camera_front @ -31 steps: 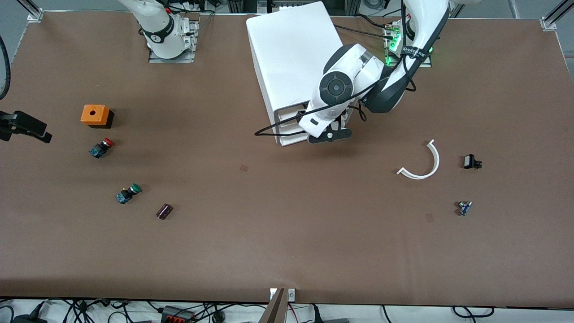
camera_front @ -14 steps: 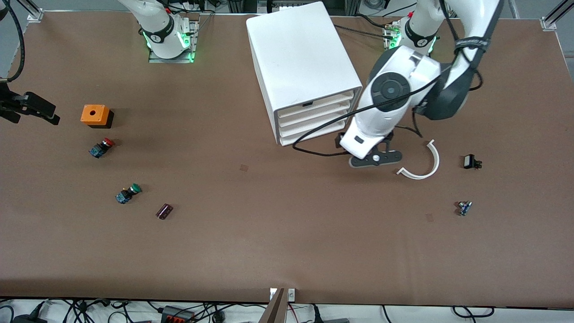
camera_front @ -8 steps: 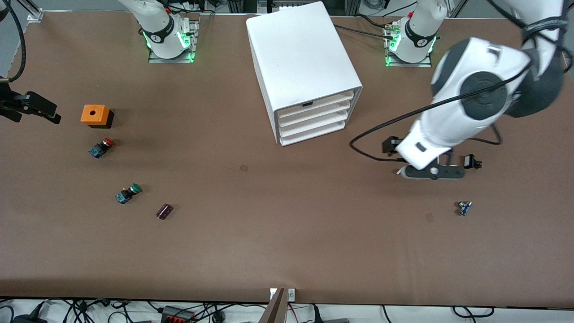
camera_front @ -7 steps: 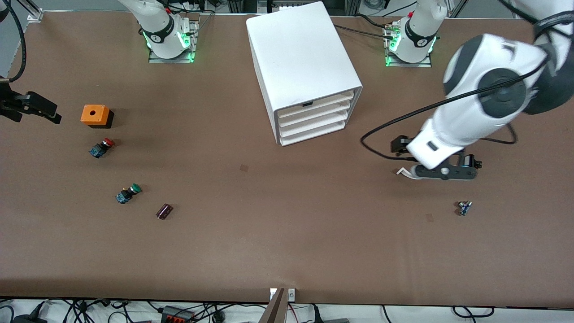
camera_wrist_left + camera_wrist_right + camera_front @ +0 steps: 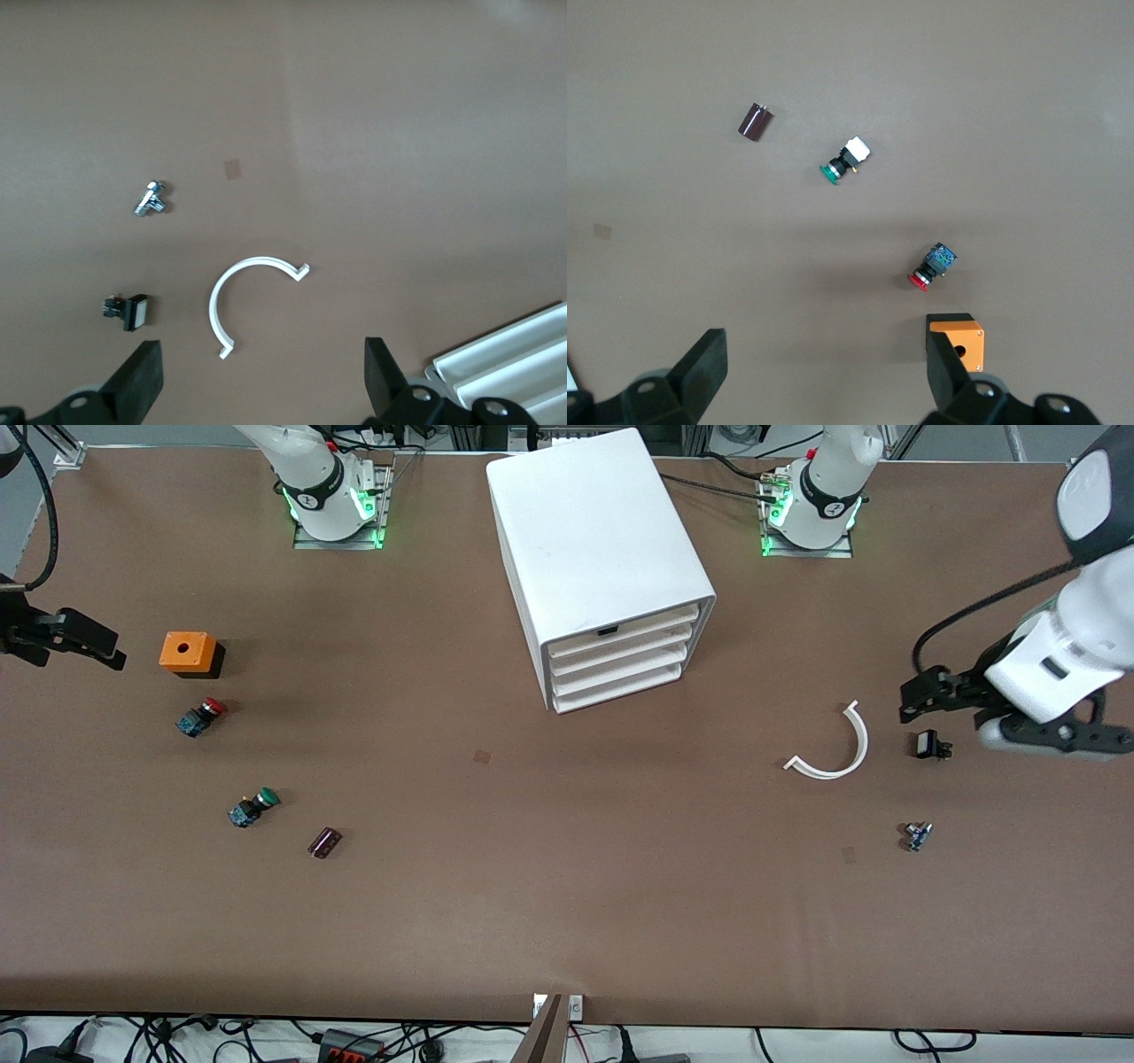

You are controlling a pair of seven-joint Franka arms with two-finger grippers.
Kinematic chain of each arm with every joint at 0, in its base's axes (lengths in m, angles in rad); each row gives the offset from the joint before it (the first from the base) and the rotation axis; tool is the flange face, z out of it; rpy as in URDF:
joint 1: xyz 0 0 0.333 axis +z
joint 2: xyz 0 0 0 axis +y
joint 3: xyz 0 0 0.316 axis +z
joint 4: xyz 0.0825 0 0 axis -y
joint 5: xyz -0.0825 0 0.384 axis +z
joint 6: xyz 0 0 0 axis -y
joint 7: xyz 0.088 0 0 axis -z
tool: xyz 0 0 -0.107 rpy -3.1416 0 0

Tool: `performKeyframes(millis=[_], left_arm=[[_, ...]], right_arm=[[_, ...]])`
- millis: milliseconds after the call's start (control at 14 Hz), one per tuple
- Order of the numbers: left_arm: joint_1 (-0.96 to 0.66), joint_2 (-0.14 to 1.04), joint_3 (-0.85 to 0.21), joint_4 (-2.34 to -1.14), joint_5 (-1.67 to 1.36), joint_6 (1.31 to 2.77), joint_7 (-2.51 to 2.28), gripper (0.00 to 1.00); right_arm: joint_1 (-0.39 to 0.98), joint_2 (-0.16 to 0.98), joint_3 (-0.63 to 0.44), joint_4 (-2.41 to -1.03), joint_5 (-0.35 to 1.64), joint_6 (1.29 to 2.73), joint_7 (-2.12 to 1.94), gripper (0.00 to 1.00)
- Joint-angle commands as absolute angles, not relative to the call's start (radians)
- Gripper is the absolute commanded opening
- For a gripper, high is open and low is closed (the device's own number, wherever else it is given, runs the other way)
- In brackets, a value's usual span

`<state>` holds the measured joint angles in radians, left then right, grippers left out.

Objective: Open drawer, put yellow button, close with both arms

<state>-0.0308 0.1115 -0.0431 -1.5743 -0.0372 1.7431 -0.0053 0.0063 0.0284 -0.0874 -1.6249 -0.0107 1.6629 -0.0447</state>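
**Table stock, placed from the white cabinet**

- Small metal part (image 5: pixel 917 836) — nearer the front camera than the cabinet (image 5: pixel 595 558), toward the left arm's end.
- Dark cylinder (image 5: pixel 324 841) and green-capped button (image 5: pixel 252 807) — nearer the camera than the cabinet, toward the right arm's end.
- White curved strip (image 5: pixel 833 746) and small black clip (image 5: pixel 930 745) — a little nearer the camera than the cabinet front, toward the left arm's end.
- Left gripper (image 5: pixel 261 381) — in the air over bare table just beside the black clip, fingers spread wide, holding nothing.
- Red-capped button (image 5: pixel 200 716), then orange box (image 5: pixel 189 653) — toward the right arm's end.
- Right gripper (image 5: pixel 824 367) — aloft at the right arm's end of the table, fingers spread, holding nothing.
- Drawer (image 5: pixel 617 631) — uppermost of four, pushed flush into the cabinet.
- Yellow button — cannot be seen in any view.
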Motion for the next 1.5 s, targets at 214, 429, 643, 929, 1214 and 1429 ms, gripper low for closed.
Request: performKeyframes(millis=[214,429,643,929,1214,1429], left_arm=[[-0.048,-0.020,-0.034,-1.713,-0.011,1.706,0.015,1.00],[-0.048,-0.018,-0.038,-1.712,-0.011,1.703,0.014,1.00],[-0.048,-0.018,-0.038,-1.710,-0.011,1.695,0.011,1.00],[-0.048,-0.017,-0.037,-1.710,-0.011,1.692,0.009,1.00],[-0.048,-0.017,-0.037,-1.709,-0.009,1.692,0.011,1.00],[-0.048,-0.017,-0.038,-1.709,-0.009,1.690,0.011,1.00]], right_arm=[[0.008,-0.008,-0.084,-1.661,-0.025,1.672,-0.037,1.00],[0.006,-0.008,-0.084,-1.661,-0.025,1.671,-0.037,1.00],[0.006,-0.008,-0.084,-1.661,-0.025,1.664,-0.040,1.00],[0.005,-0.008,-0.086,-1.661,-0.025,1.664,-0.049,1.00],[0.005,-0.008,-0.086,-1.661,-0.025,1.661,-0.049,1.00],[0.006,-0.005,-0.086,-1.661,-0.022,1.664,-0.049,1.00]])
